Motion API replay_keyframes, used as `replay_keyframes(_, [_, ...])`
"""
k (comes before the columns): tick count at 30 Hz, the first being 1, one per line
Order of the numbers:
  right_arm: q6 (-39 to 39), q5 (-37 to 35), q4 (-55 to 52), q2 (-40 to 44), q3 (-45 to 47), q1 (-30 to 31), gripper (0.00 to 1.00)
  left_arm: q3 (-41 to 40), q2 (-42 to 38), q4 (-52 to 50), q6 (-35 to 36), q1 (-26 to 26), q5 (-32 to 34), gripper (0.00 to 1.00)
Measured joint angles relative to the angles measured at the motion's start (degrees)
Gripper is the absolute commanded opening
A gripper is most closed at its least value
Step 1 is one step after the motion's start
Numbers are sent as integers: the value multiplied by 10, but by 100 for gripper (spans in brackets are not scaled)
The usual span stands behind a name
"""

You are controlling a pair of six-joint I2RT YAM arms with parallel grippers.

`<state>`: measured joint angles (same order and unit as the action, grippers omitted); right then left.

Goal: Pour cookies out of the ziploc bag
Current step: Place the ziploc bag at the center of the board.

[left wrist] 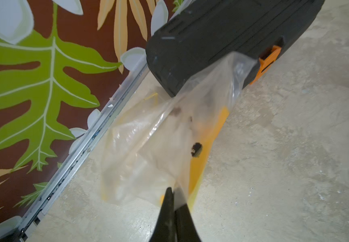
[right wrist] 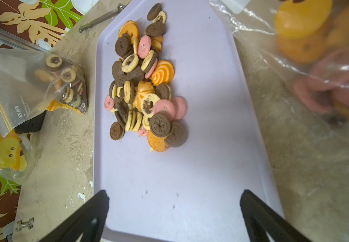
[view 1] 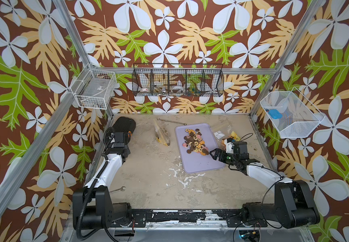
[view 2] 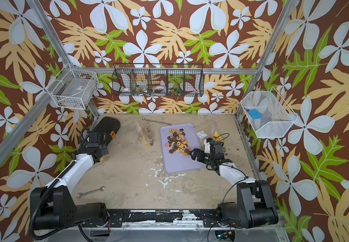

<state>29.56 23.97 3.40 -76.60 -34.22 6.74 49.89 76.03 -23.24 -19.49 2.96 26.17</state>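
Pinching a fold of clear film, the left gripper [left wrist: 172, 199] has its fingers pressed together on the ziploc bag [left wrist: 148, 146]. The bag trails slack and crinkled at the far left, against a ribbed black case [left wrist: 221, 42], and only dark crumbs and a yellow strip show in it. The right gripper [right wrist: 175, 209] hovers with fingers spread wide and empty over the near right part of the smooth lilac tray [right wrist: 190, 178]. The cookies [right wrist: 144, 83] lie heaped on the tray: matte brown discs, orange swirls, pink rings. I judge the pouring essentially done. A second bag [view 1: 162, 134] left of the tray holds more.
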Motion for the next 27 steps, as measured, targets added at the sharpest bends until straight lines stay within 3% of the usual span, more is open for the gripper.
replay_keyframes(5, [3,-1,11,3,6,0,100,9,25,-1,-2,0,-37,0])
replay_keyframes(7, [5,-2,15,4,10,0,100,17,30,-1,-2,0,-67,11])
replay_keyframes(8, [5,-2,17,4,11,0,100,19,29,0,-2,0,-85,21])
replay_keyframes(12, [11,-4,23,5,14,0,100,-3,-9,9,-5,-1,-187,99])
replay_keyframes(18, [8,-14,24,19,16,0,100,-48,-121,33,-53,-5,-337,100])
replay_keyframes(22, [3,-17,24,33,20,0,100,-11,-150,30,-89,-48,-354,100])
replay_keyframes(27, [2,-17,25,34,22,0,100,41,-97,34,-102,-56,-361,100])
